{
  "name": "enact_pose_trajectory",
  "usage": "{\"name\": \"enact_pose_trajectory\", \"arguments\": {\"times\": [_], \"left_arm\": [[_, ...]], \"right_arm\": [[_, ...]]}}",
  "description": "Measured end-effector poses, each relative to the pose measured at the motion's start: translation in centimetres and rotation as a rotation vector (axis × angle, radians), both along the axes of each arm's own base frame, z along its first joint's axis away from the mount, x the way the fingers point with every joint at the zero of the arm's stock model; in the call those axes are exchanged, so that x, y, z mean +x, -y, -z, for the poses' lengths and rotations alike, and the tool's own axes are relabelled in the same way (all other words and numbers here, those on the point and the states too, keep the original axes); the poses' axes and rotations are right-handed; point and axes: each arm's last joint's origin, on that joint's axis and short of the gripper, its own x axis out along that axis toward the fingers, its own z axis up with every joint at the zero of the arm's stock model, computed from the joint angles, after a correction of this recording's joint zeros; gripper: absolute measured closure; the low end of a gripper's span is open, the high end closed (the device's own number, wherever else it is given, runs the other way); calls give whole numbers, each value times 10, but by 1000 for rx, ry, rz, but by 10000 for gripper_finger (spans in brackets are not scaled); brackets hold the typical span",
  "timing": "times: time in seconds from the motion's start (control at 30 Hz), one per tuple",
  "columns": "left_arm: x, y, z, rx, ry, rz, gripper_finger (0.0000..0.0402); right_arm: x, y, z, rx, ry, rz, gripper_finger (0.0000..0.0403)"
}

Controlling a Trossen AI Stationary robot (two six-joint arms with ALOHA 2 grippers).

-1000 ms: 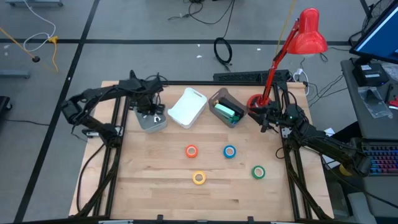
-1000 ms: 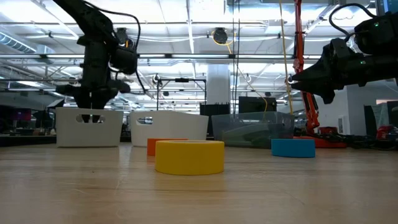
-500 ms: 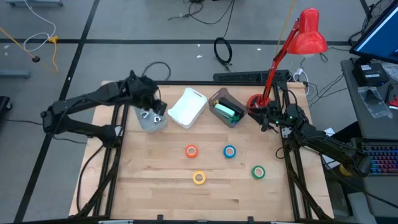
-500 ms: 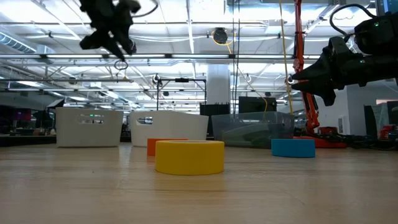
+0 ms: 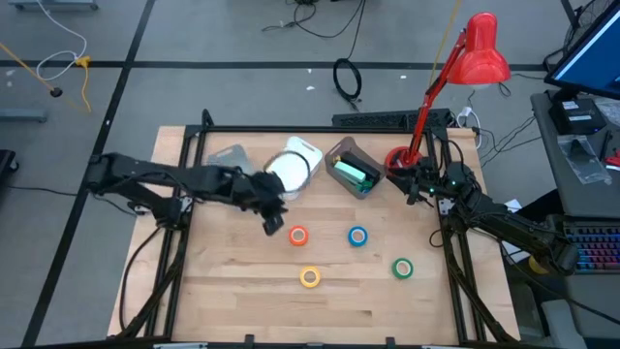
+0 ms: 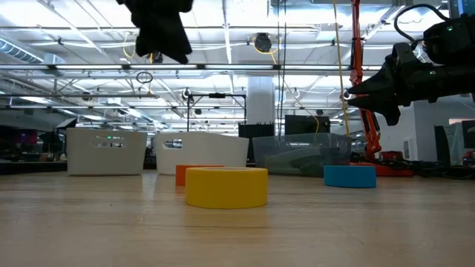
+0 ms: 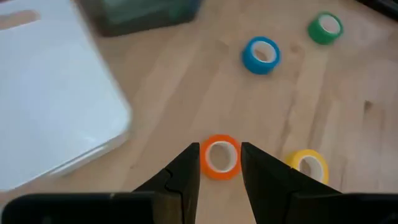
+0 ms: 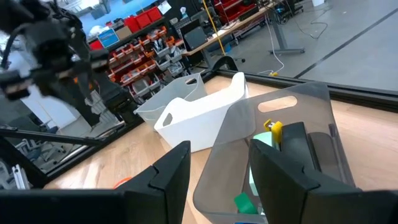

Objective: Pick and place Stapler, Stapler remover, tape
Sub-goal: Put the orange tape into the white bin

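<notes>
change since a second before: the left arm had left the grey bin (image 5: pixel 229 158) near the far left corner of the tabletop (image 5: pixel 232 281) and swung out toward the middle; the right arm had not shifted.

left gripper (image 5: pixel 273 222): raised above the tabletop, just to the left of the orange tape roll (image 5: pixel 298 235). fingers parted with nothing between them; in the left wrist view the roll (image 7: pixel 219 156) showed in the gap between the fingers (image 7: pixel 184 174), lying on the wood below.

right gripper (image 5: pixel 415 191): waiting over the far right part of the tabletop, beside the clear bin (image 5: pixel 353 168). fingers apart, holding nothing.

tape, four rolls, all flat on the wood: orange left of centre; blue (image 5: pixel 358 236) to its right; yellow (image 5: pixel 309 277) nearer the front edge; green (image 5: pixel 402 268) toward the right edge. well apart from each other.

bins, along the far edge: grey, white (image 5: pixel 291 168), clear. a green item (image 5: pixel 355 176) lay in the clear bin.

step in hand, judged: pick of the orange roll by the left gripper.

handling notes: the roll was low and round, so the fingers would best straddle it centred, come down until the tips nearly touched the wood, then close across its full width. an off-centre close would likely push it sliding. the yellow roll stood clear enough not to be knocked.
</notes>
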Motion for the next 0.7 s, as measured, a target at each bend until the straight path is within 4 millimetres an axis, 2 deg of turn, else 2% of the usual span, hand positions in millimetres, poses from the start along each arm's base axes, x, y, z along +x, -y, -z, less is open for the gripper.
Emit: {"name": "enact_pose_trajectory", "arguments": {"times": [0.2, 0.37, 0.53, 0.7], "left_arm": [[32, 26, 27, 9, 14, 88, 282], [54, 38, 52, 7, 8, 113, 282], [67, 36, 82, -14, -75, 46, 282], [70, 27, 100, -66, -150, -65, 282]], "right_arm": [[0, 0, -1, -8, 7, 0, 248], [0, 0, -2, -13, 12, 0, 248], [0, 0, -2, -13, 12, -2, 248], [0, 0, -2, -17, 16, -1, 248]]}}
